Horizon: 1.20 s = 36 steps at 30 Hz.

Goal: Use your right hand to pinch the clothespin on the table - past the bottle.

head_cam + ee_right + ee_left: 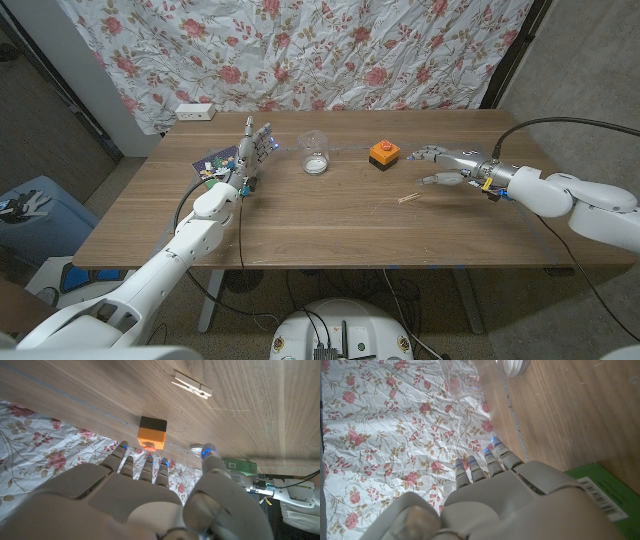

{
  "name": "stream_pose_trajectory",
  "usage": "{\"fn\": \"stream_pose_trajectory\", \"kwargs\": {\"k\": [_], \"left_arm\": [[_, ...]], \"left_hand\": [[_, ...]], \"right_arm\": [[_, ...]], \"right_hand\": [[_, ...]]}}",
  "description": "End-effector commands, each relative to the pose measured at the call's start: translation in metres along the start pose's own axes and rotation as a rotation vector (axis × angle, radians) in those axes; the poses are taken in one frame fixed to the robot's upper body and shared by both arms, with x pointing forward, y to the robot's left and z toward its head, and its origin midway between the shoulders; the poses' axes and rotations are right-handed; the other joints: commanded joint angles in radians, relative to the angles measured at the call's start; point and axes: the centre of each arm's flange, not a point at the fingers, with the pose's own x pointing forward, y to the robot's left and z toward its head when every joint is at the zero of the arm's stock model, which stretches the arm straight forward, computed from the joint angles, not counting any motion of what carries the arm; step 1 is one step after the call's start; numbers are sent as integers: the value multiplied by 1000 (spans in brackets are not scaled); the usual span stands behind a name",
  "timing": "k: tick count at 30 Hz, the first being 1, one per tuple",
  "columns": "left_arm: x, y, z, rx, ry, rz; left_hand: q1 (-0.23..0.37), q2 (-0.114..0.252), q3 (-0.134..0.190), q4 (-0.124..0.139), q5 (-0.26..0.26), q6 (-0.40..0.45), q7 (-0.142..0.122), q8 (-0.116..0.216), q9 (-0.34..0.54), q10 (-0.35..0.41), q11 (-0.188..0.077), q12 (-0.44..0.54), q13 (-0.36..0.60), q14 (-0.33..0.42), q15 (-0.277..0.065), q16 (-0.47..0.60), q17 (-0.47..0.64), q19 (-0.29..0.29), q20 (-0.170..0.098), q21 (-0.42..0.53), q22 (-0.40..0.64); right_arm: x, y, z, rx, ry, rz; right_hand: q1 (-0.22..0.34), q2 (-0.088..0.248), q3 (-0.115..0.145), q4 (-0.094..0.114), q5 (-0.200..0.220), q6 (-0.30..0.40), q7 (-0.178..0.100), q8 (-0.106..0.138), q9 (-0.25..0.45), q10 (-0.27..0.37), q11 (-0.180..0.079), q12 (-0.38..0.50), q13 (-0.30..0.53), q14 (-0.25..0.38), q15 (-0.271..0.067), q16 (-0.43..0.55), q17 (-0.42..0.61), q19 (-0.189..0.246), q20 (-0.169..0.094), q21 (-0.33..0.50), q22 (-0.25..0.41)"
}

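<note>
clothespin [408, 198] flat on the bench, right of centre, long axis about 2–8 o'clock | right hand [447, 165] near it at its 2 o'clock, fingers spread, holding nothing, clearly the nearer hand | bottle [316, 153] at clothespin's 10 o'clock | left hand [248, 152] well apart beyond the bottle, empty, fingers up

1. The clothespin [408, 198] is too small in the head view to show which way its jaws face.
2. The green card [603, 491] is cut off by the left wrist picture's edge.
3. The left robot hand [250, 152] covers part of the items [212, 164] behind it on the worktop [330, 220].
4. The bottle [470, 374] is cropped by the frame, blurred.
</note>
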Motion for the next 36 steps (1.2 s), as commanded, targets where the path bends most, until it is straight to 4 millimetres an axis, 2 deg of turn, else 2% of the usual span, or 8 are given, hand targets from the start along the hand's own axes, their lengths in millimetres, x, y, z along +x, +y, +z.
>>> {"fn": "stream_pose_trajectory", "kwargs": {"k": [1,6,11,16,21,26,32,36], "left_arm": [[0,0,0,0,0,0],[0,0,0,0,0,0],[0,0,0,0,0,0],[0,0,0,0,0,0],[0,0,0,0,0,0],[0,0,0,0,0,0],[0,0,0,0,0,0],[0,0,0,0,0,0]], "left_hand": [[3,8,0,6,4,0,-9,6,5,2,-8,6,2,9,-7,5,4,7,-1,7,2],[3,8,0,6,4,0,-9,6,5,2,-8,6,2,9,-7,5,4,7,-1,7,2],[3,8,0,6,4,1,-9,6,5,4,-8,6,2,9,-7,5,4,7,-1,7,2],[3,8,0,6,4,1,-9,6,5,3,-7,6,2,8,-7,5,4,6,-2,7,2],[3,8,0,6,4,1,-9,6,5,1,-8,5,2,9,-7,5,4,7,-1,7,2],[3,8,0,6,4,0,-9,6,5,2,-7,6,2,8,-6,5,4,7,-1,7,2],[3,8,0,6,4,0,-9,6,5,2,-7,6,2,8,-7,5,4,7,-1,7,2],[3,8,0,6,4,0,-9,6,5,4,-7,6,2,8,-7,5,4,7,-1,7,2]], "right_arm": [[4,-9,6,-96,37,65],[7,-13,8,-138,55,78],[10,-18,10,-173,70,100],[13,-20,11,-198,65,114],[15,-21,11,-220,79,122],[18,-22,13,-252,92,161],[20,-22,15,-275,100,187],[22,-20,15,-285,105,206]], "right_hand": [[30,-20,9,1,7,16,-7,10,6,-5,11,0,6,12,9,9,1,15,11,9,2],[75,-63,12,3,-2,65,-31,31,9,-12,22,3,8,24,15,14,1,41,19,13,2],[107,-83,16,4,-13,71,-42,35,10,-25,40,2,10,35,22,17,1,61,21,15,2],[186,-118,31,4,-31,75,-49,40,14,-24,61,12,16,86,47,33,1,130,39,27,2],[246,-135,44,4,-35,112,-46,57,16,-15,65,17,19,108,41,38,1,169,50,28,0],[271,-143,49,4,-35,117,-46,60,17,-19,68,16,20,107,35,36,1,182,60,27,0],[296,-156,50,6,-36,139,-55,70,18,-27,74,14,21,111,28,35,1,195,58,24,0],[316,-166,51,8,-38,149,-56,77,21,-27,88,15,22,117,46,36,1,189,60,16,0]]}}
